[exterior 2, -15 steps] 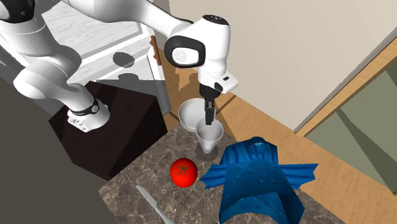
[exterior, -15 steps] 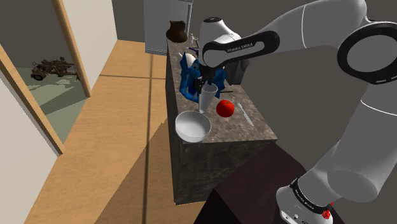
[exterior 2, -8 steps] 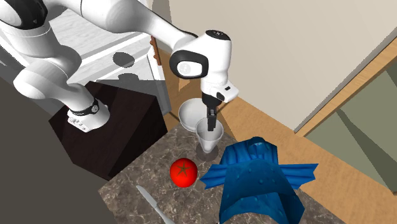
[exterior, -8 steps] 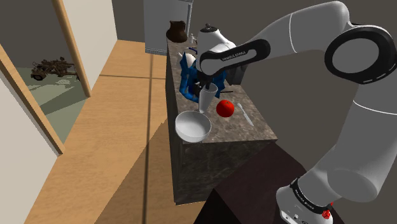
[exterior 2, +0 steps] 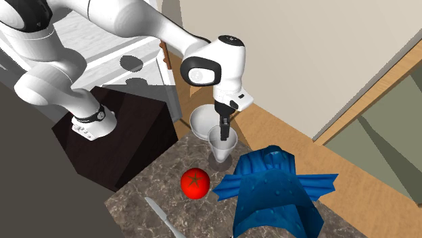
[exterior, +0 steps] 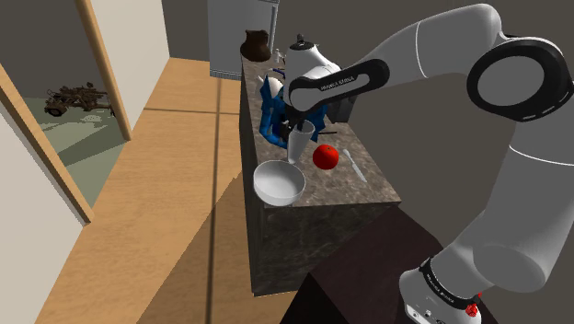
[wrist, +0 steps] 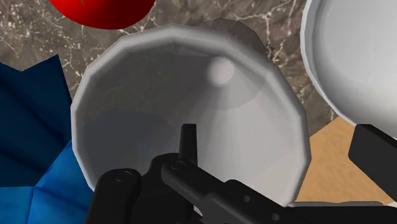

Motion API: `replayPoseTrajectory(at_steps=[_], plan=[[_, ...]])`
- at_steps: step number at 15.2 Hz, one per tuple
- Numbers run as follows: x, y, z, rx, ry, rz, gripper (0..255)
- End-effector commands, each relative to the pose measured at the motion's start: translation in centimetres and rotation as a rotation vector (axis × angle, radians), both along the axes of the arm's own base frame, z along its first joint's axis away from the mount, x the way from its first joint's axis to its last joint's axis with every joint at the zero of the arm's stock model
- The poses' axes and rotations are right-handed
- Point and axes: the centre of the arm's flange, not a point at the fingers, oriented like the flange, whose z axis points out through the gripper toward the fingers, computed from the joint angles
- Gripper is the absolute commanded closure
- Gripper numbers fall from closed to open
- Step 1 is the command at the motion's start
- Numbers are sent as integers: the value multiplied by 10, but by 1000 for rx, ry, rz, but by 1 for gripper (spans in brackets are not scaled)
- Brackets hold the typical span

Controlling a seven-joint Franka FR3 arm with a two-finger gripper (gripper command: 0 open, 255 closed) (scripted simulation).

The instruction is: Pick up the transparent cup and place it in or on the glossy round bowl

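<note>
Although my gripper (wrist: 278, 137) is poised at the transparent cup (wrist: 191, 95), I judge that no part of the task is done yet. The cup stands upright on the dark marbled counter (exterior 2: 152, 182), just beside the glossy white bowl (exterior 2: 203, 120) and near the counter's edge. My fingers stand wide apart, one dipped inside the cup's mouth and the other outside its rim on the bowl's side. The wall lies between them but neither seems to press it, so I'd call the cup straddled, not held. What is left, I judge, is to close on that wall, lift, carry the cup the short way to the bowl and set it down there. A red tomato (exterior 2: 195, 183) lies near the cup on its far side from the bowl, a crumpled blue thing (exterior 2: 277, 193) sits close by, and a pale knife (exterior 2: 161, 215) lies farther along the counter. In the shoulder view my own wrist covers the cup's rim, so contact cannot be checked there. The wrist view cuts off the bowl, the tomato and my outer finger. What the blue thing is I cannot tell.
</note>
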Motion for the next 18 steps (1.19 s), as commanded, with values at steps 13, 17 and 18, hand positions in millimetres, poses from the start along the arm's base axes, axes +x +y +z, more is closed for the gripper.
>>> replayPoseTrajectory(at_steps=[13,17,18], plan=[[0,0,16,0,0,0,255],[0,0,37,0,0,0,255],[0,0,42,0,0,0,255]])
